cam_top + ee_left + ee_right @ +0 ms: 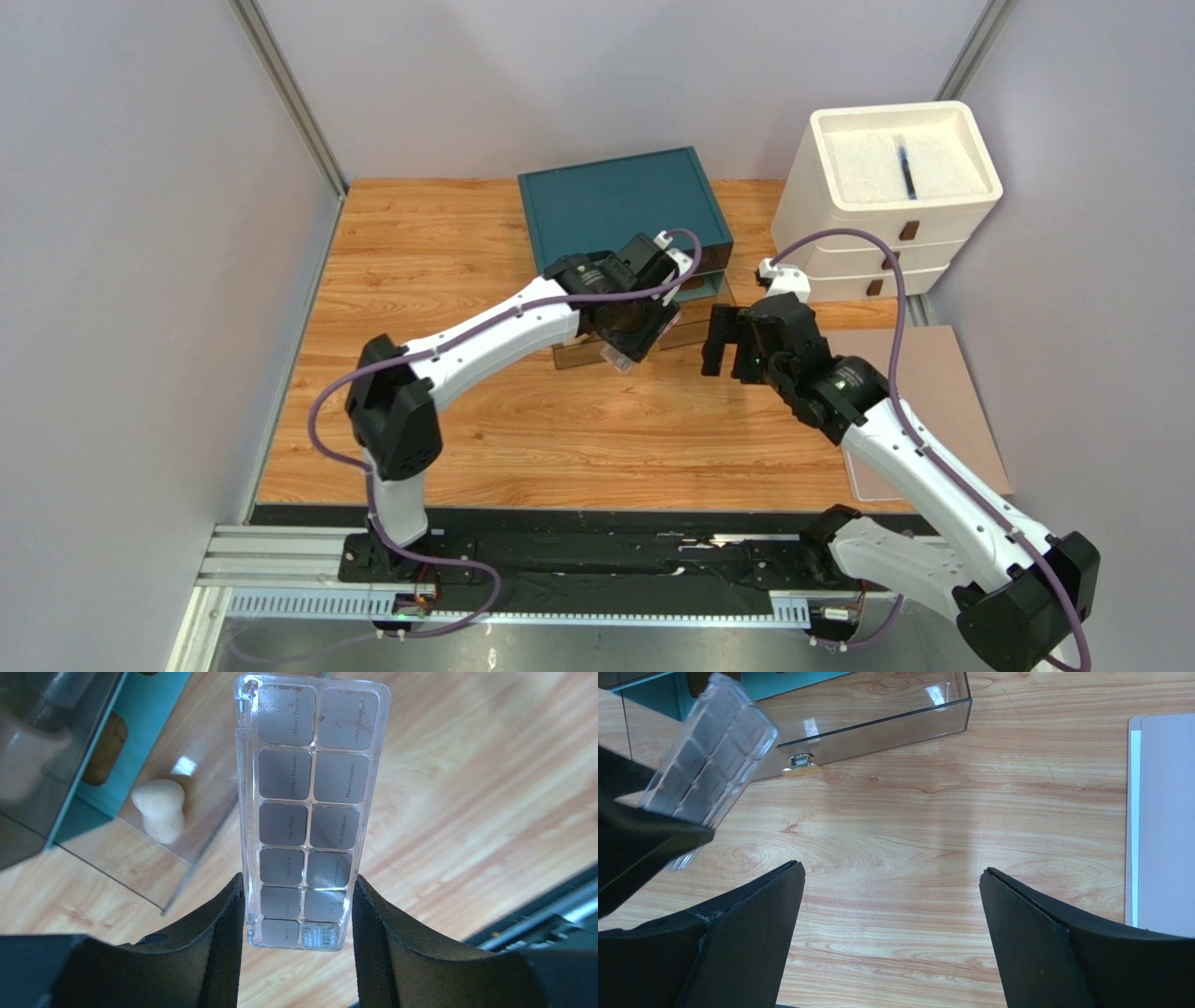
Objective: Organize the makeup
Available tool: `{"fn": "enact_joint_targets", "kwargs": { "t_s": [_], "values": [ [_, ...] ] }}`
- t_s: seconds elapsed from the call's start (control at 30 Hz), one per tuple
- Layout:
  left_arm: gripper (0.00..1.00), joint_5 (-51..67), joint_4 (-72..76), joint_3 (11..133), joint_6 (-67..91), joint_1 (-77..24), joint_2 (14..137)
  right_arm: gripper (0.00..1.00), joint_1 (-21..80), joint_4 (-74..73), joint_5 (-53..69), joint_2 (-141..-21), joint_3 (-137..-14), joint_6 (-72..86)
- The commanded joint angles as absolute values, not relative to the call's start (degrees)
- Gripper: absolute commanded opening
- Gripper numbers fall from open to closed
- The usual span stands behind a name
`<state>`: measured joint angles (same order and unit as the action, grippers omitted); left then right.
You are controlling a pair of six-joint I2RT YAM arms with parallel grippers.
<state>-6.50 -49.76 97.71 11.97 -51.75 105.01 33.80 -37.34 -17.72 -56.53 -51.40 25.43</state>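
Note:
My left gripper (298,910) is shut on the near end of the flat grey-brown gridded palette (309,798), holding it above the wood table beside the open clear drawer (203,812) of the teal drawer box (617,203). One beige pear-shaped sponge (160,808) lies in that clear drawer. The palette also shows in the right wrist view (710,749), tilted, at the upper left. My right gripper (892,882) is open and empty over bare table, just right of the left gripper (631,329). The tubes are out of view.
The white drawer unit (891,182) stands at the back right. A flat grey-beige board (1165,812) lies on the table at the right. The clear drawer's front wall (878,721) sticks out toward my right gripper (723,343).

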Motion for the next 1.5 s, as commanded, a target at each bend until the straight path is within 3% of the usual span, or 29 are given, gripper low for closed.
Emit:
{"fn": "enact_joint_targets", "kwargs": {
  "t_s": [0.0, 0.43, 1.0, 1.07, 1.13, 1.2, 1.43, 1.47],
  "values": [
    [0.0, -10.0, -54.5, 106.1, 3.1, -51.1, 111.2, 1.0, 32.3, -36.7, -16.6, -54.8, -52.2, 24.4],
    [0.0, -13.1, -60.8, 128.8, -2.1, -51.1, 125.9, 1.0, 28.5, -38.6, -14.7, -53.4, -51.8, 22.8],
    [0.0, -24.4, -58.8, 129.6, -2.8, -50.7, 132.5, 1.0, 28.0, -39.3, -12.0, -53.1, -50.4, 24.2],
    [0.12, -24.1, -59.2, 129.7, -2.4, -50.6, 132.6, 1.0, 28.0, -39.2, -11.7, -53.3, -50.1, 24.5],
    [0.44, -23.2, -60.2, 129.7, -1.7, -50.6, 132.7, 1.0, 27.9, -38.8, -11.4, -53.3, -50.0, 24.5],
    [0.53, -22.2, -60.7, 129.7, -1.0, -50.3, 132.7, 1.0, 28.0, -38.7, -11.4, -53.5, -50.1, 24.7],
    [0.65, -19.7, -61.3, 127.6, 1.2, -49.0, 130.1, 1.0, 28.0, -37.8, -10.7, -54.1, -50.1, 25.5],
    [0.72, -19.5, -60.9, 126.2, 1.8, -48.8, 129.3, 1.0, 28.0, -37.9, -10.6, -54.2, -50.1, 25.6]
  ]
}}
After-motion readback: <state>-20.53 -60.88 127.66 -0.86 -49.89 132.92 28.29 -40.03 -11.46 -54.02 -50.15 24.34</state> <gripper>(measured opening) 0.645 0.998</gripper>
